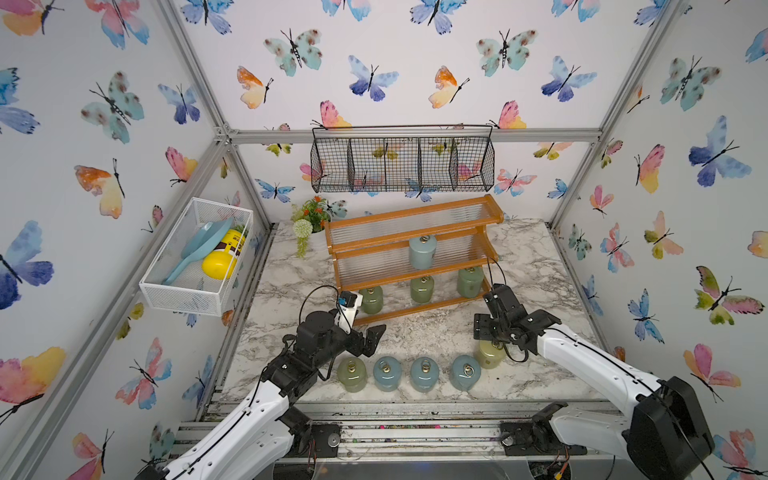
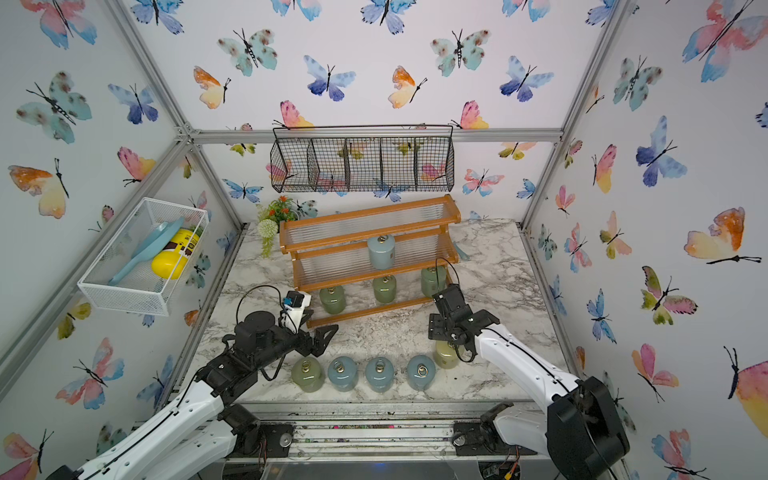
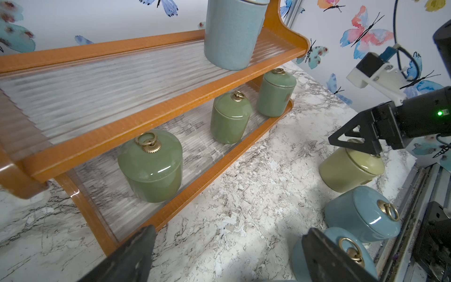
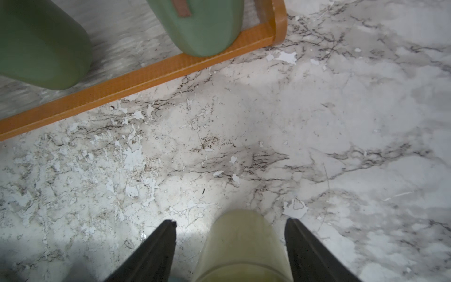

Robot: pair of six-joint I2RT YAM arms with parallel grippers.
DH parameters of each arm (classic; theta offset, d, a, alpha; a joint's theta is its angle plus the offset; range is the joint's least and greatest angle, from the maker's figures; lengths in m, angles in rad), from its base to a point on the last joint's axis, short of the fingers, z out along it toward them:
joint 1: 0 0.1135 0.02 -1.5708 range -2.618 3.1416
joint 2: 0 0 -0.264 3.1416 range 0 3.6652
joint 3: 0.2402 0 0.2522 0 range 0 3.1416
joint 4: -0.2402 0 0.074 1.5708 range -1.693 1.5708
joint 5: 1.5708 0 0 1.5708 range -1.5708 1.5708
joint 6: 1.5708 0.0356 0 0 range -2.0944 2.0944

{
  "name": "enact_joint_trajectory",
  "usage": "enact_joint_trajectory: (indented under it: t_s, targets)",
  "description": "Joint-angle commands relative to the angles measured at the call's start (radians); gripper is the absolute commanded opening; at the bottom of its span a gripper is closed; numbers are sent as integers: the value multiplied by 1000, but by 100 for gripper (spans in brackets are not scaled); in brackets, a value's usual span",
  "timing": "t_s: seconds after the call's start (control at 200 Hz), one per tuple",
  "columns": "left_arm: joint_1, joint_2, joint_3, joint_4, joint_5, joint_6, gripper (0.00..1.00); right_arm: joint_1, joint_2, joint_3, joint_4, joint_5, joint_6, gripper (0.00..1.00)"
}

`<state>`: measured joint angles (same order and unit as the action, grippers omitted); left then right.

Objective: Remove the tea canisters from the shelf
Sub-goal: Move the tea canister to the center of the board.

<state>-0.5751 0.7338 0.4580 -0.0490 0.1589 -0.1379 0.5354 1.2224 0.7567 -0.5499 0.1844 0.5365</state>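
Note:
The shelf (image 1: 419, 306) stands at the back of the marble table. One pale blue tea canister (image 1: 422, 251) sits on its middle tier, and three green ones (image 1: 422, 289) on the lowest. Near the front edge stand one green canister (image 1: 352, 374) and three pale blue ones (image 1: 424, 374) in a row, with a pale yellow one (image 1: 489, 355) at its right end. My right gripper (image 4: 230, 221) is closing on the pale yellow canister (image 4: 241, 244) near its top. My left gripper (image 3: 230, 229) hangs open and empty between the shelf's left end and the row.
A white mesh basket (image 1: 183, 293) on the left wall holds a yellow bottle (image 1: 222, 259) and a blue scoop (image 1: 199, 249). A black wire basket (image 1: 403, 162) hangs above the shelf. A small potted plant (image 1: 309, 220) stands at the shelf's back left.

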Motion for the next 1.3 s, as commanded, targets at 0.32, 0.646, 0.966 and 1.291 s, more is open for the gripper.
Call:
enact_joint_trajectory:
  t_s: [0.32, 0.646, 0.966, 1.291]
  targets:
    - [8, 32, -8, 34, 30, 12, 98, -4, -37, -35, -146, -65, 70, 73]
    - [9, 40, -7, 40, 36, 14, 98, -4, -24, -22, -227, -23, 106, 77]
    - [8, 35, -8, 38, 32, 10, 98, -4, 7, 66, -263, -60, 43, 89]
    - [8, 37, -10, 42, 35, 9, 98, -3, 21, 45, -340, -49, 91, 89]
